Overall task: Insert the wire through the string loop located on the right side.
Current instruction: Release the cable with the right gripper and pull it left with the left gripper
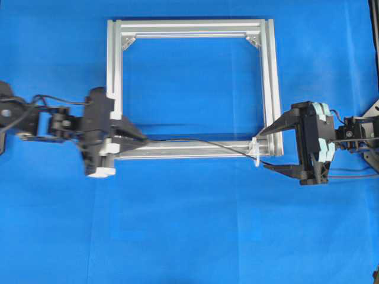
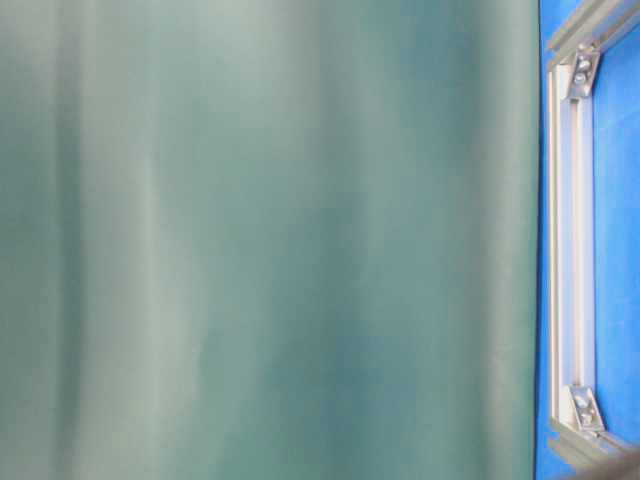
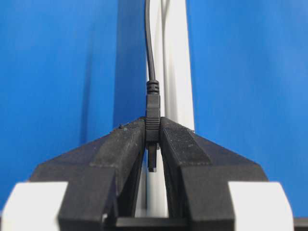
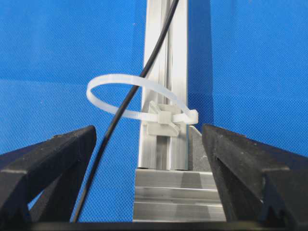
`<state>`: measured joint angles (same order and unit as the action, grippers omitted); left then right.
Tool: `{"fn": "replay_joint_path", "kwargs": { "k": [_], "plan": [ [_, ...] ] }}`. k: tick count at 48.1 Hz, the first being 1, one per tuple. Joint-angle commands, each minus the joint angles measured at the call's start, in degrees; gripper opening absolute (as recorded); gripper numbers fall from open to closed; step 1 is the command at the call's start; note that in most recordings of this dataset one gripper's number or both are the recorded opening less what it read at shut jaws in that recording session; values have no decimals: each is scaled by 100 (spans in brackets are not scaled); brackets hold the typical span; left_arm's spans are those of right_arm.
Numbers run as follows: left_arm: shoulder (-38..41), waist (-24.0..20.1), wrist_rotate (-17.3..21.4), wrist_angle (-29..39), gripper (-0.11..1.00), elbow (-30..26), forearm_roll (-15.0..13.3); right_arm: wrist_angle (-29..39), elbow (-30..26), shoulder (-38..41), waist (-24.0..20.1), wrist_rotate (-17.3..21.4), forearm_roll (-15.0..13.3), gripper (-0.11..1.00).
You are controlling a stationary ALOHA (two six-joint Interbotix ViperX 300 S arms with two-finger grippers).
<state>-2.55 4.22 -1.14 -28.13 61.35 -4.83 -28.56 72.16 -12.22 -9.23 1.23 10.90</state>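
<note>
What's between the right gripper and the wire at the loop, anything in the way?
Nothing visible. In the right wrist view the wire already runs through the string loop and down between the open right gripper's fingers, with clear space either side. The left gripper clamps the plug end.

You have a plain green backdrop [image 2: 270, 240] behind a silver aluminium frame bar [image 2: 572, 250], corner brackets [image 2: 580, 75] at both ends, lying on blue cloth [image 2: 615, 250].

blue table [image 1: 189, 236], silver frame [image 1: 269, 77] on it
</note>
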Motion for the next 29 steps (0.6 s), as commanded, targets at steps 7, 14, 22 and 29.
{"fn": "replay_joint_path", "kwargs": {
  "k": [7, 14, 22, 29],
  "plan": [
    [-896, 18, -149, -18, 8, 791, 0, -9, -88, -97, -9, -18, -9, 92],
    [-1354, 26, -387, 0, 8, 1274, 9, 9, -88, -114, -9, -18, -9, 92],
    [-1521, 26, -404, 272, 8, 1477, 0, 9, -88, -114, -9, -18, -9, 92],
    [-1459, 26, -396, 466, 8, 1389, 9, 9, -88, -123, -9, -26, -9, 92]
  ]
}}
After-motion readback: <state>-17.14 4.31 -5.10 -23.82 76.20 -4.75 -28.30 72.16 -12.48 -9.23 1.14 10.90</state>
